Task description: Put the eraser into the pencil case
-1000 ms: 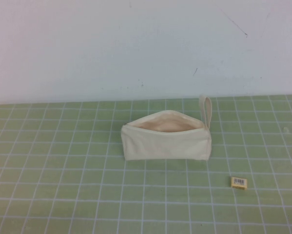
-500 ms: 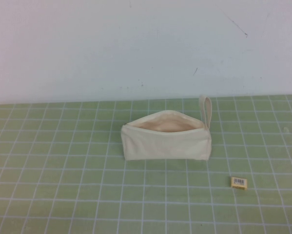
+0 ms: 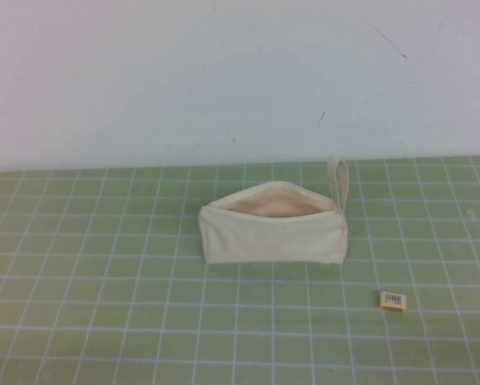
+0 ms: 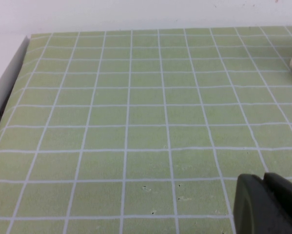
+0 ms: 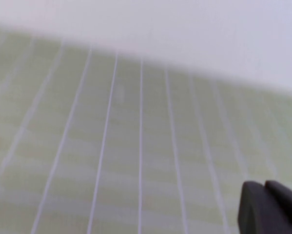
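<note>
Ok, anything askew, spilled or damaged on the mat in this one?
Nothing stands out. The pencil case stands unzipped on the green grid mat, the eraser lies apart to its right, label up. Neither arm shows in the high view; left pincer and right pincer are off the mat.

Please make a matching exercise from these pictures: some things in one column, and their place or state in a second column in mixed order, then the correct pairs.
Things:
1. Cream canvas pencil case
2. Tiny tan-yellow eraser with barcode label
3. Fabric loop strap
4. Left gripper and right gripper

Descriptions:
A. Lying on the green grid mat, nearer the camera and right of the pouch
B. Unzipped, peach lining showing
C. Outside the high view, holding nothing
D. At the pouch's right end

Pairs: 1-B, 2-A, 3-D, 4-C
</note>
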{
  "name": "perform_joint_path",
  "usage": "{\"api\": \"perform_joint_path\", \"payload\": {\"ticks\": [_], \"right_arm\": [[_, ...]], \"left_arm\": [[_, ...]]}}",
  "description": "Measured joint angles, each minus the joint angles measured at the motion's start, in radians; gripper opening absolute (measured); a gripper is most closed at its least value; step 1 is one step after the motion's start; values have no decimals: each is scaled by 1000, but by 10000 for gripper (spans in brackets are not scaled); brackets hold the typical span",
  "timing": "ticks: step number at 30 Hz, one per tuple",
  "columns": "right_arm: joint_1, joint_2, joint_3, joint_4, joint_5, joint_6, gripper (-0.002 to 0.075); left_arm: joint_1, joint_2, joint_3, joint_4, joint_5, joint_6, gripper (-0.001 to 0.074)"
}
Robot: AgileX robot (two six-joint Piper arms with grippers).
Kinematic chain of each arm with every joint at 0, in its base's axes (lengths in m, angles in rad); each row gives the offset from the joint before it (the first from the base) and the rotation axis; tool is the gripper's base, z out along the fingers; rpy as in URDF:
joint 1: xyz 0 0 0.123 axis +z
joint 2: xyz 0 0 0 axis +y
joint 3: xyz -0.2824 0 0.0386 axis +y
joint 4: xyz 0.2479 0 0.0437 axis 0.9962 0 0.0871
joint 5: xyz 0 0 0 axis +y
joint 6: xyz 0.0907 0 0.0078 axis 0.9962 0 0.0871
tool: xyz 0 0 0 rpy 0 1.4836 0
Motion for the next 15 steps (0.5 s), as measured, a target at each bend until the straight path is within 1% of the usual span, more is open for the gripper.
{"api": "perform_joint_path", "payload": {"ticks": [4, 8, 10, 12, 15], "right_arm": [[0, 0, 0, -4, -223, 3, -1], [0, 0, 0, -4, -450, 64, -1], [0, 0, 0, -4, -529, 65, -1], [0, 0, 0, -4, -548, 61, -1], [0, -2, 0, -4, -507, 63, -1]], "left_arm": [[0, 0, 0, 0, 0, 0, -1], [0, 0, 0, 0, 0, 0, -1], [0, 0, 0, 0, 0, 0, -1], [0, 0, 0, 0, 0, 0, -1], [0, 0, 0, 0, 0, 0, -1]]}}
